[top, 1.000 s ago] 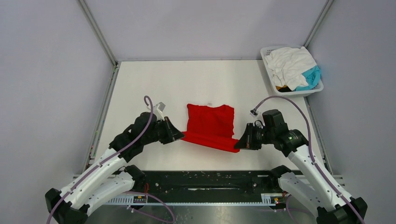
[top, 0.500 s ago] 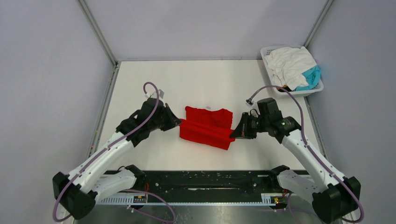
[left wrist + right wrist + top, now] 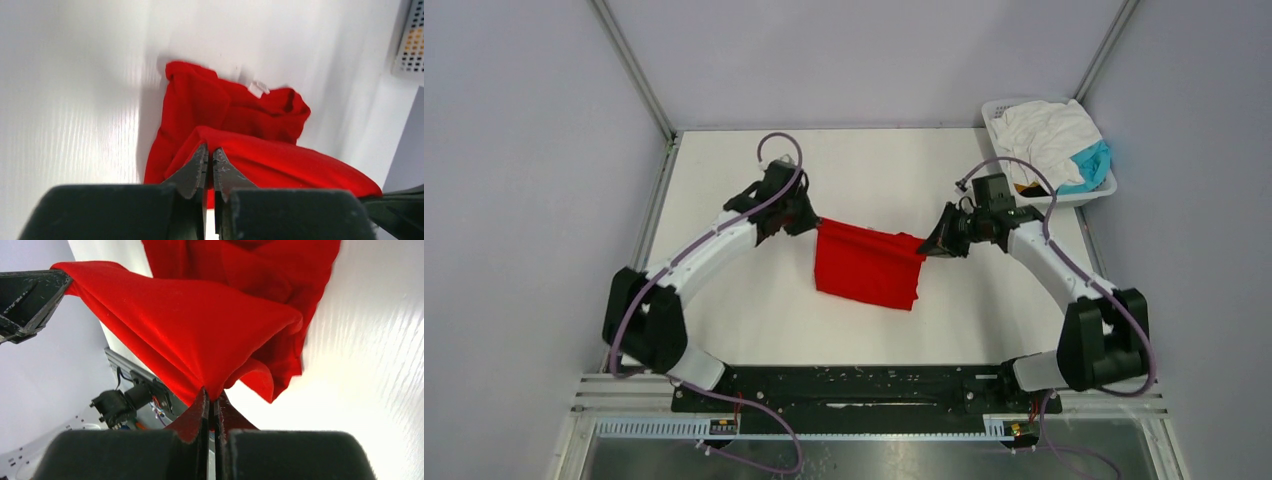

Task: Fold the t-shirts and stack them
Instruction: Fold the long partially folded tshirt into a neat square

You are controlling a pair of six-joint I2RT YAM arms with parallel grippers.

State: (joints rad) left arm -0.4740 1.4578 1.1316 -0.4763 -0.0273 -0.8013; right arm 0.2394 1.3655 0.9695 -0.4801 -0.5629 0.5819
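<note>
The red t-shirt point(image 3: 867, 270) lies partly folded at the table's middle, its far edge lifted and stretched between both grippers. My left gripper point(image 3: 813, 222) is shut on the left corner; in the left wrist view the jaws point(image 3: 210, 152) pinch red cloth point(image 3: 280, 160). My right gripper point(image 3: 928, 246) is shut on the right corner, and the right wrist view shows its jaws point(image 3: 212, 396) closed on the red shirt point(image 3: 190, 335). White t-shirts point(image 3: 1044, 140) and a teal one point(image 3: 1091, 164) are heaped in the basket.
The white slotted basket point(image 3: 1064, 198) stands at the far right corner, just behind my right arm. Metal frame posts and grey walls bound the table. A black rail point(image 3: 864, 385) runs along the near edge.
Both grippers have carried the shirt's near edge away from me, over the rest of the shirt. The arms have stretched out toward the table's far side.
</note>
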